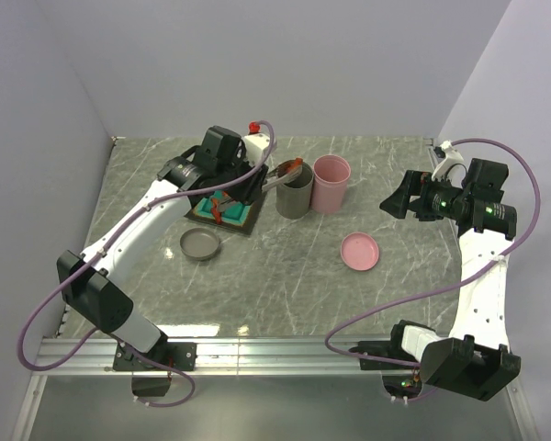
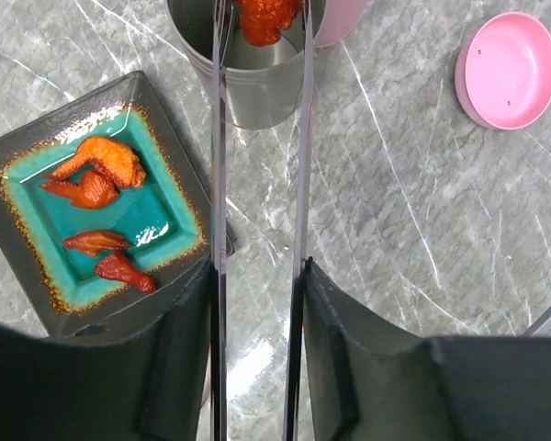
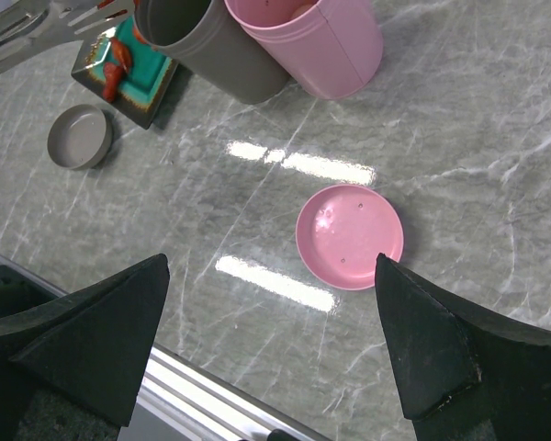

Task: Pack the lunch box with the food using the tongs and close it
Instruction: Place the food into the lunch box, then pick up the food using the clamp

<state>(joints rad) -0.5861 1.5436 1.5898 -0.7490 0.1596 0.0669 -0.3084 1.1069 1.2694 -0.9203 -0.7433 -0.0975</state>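
Observation:
My left gripper (image 2: 257, 266) is opening around the silver tongs (image 2: 219, 184), one finger at each arm. The tong tips reach over the open mouth of the grey lunch box container (image 2: 257, 87), with an orange-red piece of food (image 2: 262, 20) between them. Several more orange-red pieces (image 2: 106, 163) lie on the teal centre of the square dark plate (image 2: 5, 156), left of the tongs. From above, the left gripper (image 1: 248, 184) hovers over the plate's right side. My right gripper (image 3: 271, 262) is open and holds nothing, raised over the table's right side (image 1: 392, 204).
A pink container (image 1: 331, 184) stands right against the grey one (image 1: 294, 197). A pink lid (image 1: 360, 251) lies upturned at mid-table, under the right gripper's view. A grey lid (image 1: 200, 244) lies in front of the plate. A metal rail (image 1: 275, 347) edges the near side.

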